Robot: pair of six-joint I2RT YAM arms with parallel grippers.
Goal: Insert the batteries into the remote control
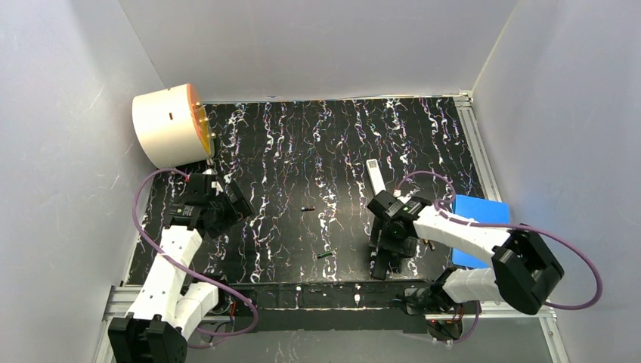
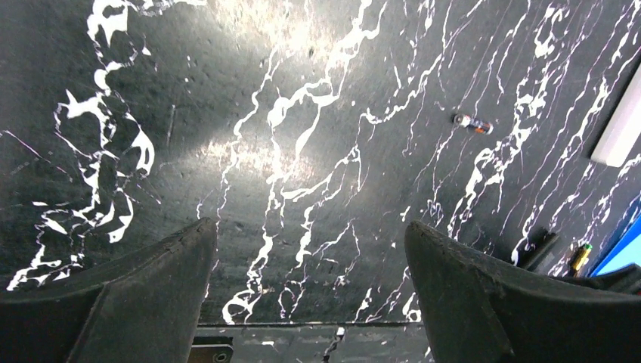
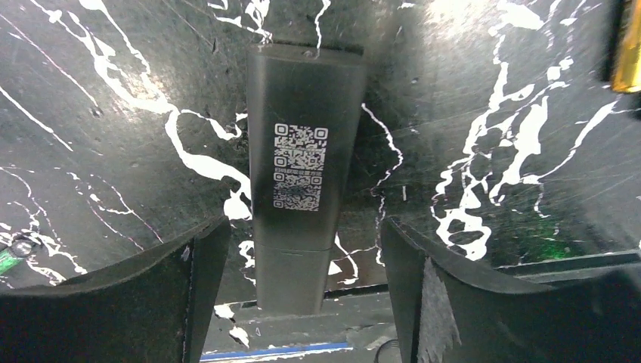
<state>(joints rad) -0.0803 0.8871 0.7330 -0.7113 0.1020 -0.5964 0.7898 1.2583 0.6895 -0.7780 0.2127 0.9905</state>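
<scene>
A black remote (image 3: pixel 306 174) lies back side up with a white QR label, between the fingers of my open right gripper (image 3: pixel 302 234), which touches nothing; from above this remote (image 1: pixel 379 268) reaches the mat's near edge under the right gripper (image 1: pixel 385 249). A white remote (image 1: pixel 374 175) lies farther back. One dark battery (image 1: pixel 308 207) rests mid-mat and a green battery (image 1: pixel 323 255) nearer the front. My left gripper (image 1: pixel 240 206) hangs open and empty over bare mat at the left (image 2: pixel 310 249). Its view shows the dark battery (image 2: pixel 472 123) and a yellow battery far off.
A cream cylinder with an orange face (image 1: pixel 170 125) stands at the back left corner. A blue box (image 1: pixel 480 227) sits at the right edge beside the right arm. A yellow object (image 3: pixel 627 53) is cut off at the right wrist view's top right. Grey walls enclose the black marbled mat (image 1: pixel 302 151).
</scene>
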